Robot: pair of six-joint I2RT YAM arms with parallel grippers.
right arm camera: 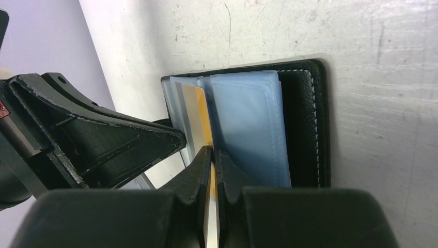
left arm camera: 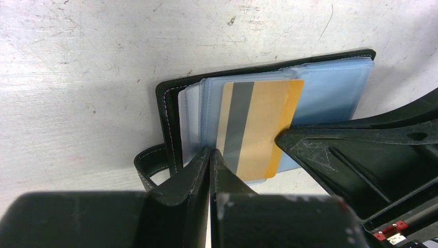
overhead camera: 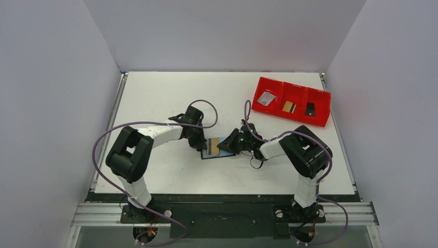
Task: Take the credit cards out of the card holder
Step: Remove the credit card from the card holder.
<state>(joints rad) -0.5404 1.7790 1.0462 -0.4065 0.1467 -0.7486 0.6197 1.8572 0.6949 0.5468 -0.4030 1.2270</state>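
The card holder [overhead camera: 213,154] lies open on the table, with black stitched edges [left arm camera: 168,113] and bluish clear sleeves. A gold card with a dark stripe [left arm camera: 263,124] sticks partly out of a sleeve. My right gripper [right arm camera: 212,152] is shut on this card's edge [right arm camera: 196,111]; in the top view it is at the holder's right side [overhead camera: 227,146]. My left gripper [left arm camera: 210,154] is shut, its tips against the sleeves at the holder's left end [overhead camera: 202,144]. I cannot tell if it pinches a sleeve.
A red three-compartment tray [overhead camera: 292,89] stands at the back right. It holds a silver card [overhead camera: 266,98], a gold card [overhead camera: 289,107] and a black card [overhead camera: 310,109]. The holder's strap loop [left arm camera: 147,160] lies beside my left fingers. White walls enclose the table.
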